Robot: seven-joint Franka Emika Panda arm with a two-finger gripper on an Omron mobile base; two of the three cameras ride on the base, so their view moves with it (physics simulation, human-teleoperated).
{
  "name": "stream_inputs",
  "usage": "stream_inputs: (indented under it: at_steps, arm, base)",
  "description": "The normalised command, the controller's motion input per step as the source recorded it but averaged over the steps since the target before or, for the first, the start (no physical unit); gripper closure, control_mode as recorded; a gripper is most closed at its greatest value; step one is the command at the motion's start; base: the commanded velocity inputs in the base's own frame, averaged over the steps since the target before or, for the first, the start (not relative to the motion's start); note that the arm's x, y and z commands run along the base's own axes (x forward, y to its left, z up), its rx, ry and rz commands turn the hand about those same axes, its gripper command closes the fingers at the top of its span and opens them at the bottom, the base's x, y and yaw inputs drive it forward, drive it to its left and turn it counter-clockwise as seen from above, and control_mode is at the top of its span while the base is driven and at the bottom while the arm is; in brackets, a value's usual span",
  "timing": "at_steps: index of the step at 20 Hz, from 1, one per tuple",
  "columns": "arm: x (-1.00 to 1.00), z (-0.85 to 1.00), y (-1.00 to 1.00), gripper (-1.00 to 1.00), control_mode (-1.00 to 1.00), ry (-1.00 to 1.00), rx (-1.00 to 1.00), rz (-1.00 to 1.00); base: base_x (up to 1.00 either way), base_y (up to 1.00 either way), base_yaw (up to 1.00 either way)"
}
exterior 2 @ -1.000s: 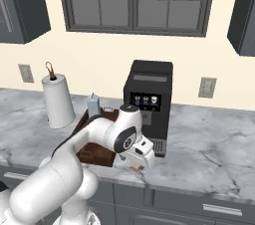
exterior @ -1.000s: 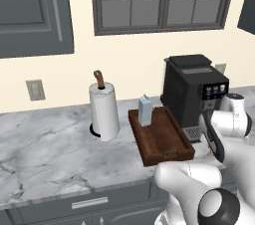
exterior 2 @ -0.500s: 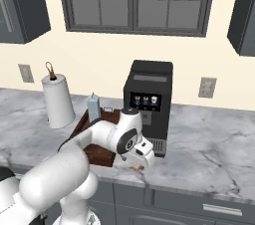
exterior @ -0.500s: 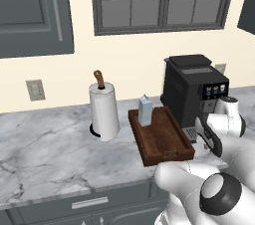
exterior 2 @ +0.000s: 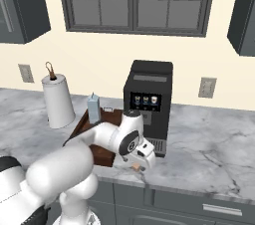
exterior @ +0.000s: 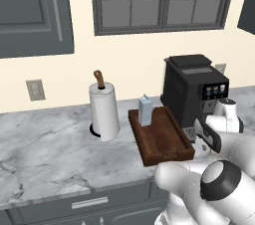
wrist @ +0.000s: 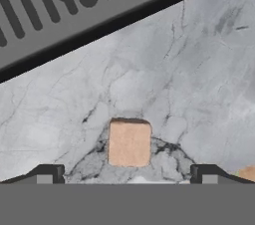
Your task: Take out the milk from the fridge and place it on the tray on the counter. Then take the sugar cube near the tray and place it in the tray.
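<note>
claw (wrist: 124,171) wide open and empty, low over sugar cube (wrist: 129,143) on table (wrist: 199,84), milk (exterior: 145,110) upright in tray (exterior: 164,142)

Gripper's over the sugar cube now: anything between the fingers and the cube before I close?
Nothing visible does. In the hand view the sugar cube lies on bare counter, centred between the open fingertips, with clear marble on both sides. The coffee machine's drip grate sits beyond it, apart from the cube.

The white arm (exterior 2: 107,137) reaches forward and bends down toward five o'clock, its gripper (wrist: 128,173) pointing straight down, jaws spread wide, holding nothing
</note>
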Motion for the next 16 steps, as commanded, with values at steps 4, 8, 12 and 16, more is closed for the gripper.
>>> stream_inputs:
  at_steps: [4,8,12,16]
  arm:
    - [0.13,-0.19,-0.17,-1.0,-1.0,0.0,0.03,0.0]
    - [0.16,-0.17,-0.11,-1.0,-1.0,0.0,0.02,0.0]
    - [0.06,-0.11,0.0,-1.0,-1.0,0.0,0.0,0.0]
    - [-0.04,-0.09,-0.02,-1.0,-1.0,0.0,0.03,0.0]
  base:
    - [0.0,0.0,0.0]
    - [0.0,0.0,0.0]
    - [0.0,0.0,0.0]
    - [0.0,0.0,0.0]
